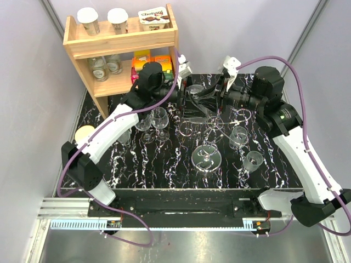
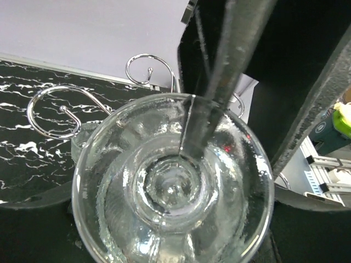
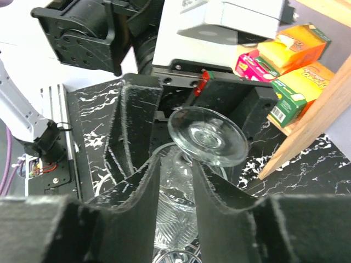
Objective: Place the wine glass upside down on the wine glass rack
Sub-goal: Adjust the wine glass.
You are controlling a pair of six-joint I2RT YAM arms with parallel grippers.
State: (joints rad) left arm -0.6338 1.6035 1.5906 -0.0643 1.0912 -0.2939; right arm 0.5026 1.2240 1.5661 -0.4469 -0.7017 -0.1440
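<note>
Wine glass (image 3: 207, 134): clear, ribbed bowl; left gripper (image 1: 194, 102) clamps bowl; right gripper (image 3: 175, 163) straddles stem, grip unclear.

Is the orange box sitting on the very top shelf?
No, the orange box sits on the lower board of the wooden shelf, underneath the yogurt tub.

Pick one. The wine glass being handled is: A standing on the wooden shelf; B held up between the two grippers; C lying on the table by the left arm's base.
B: the wine glass is upside down in the air, bowl inside the left gripper, the right gripper flanking its stem end.
</note>
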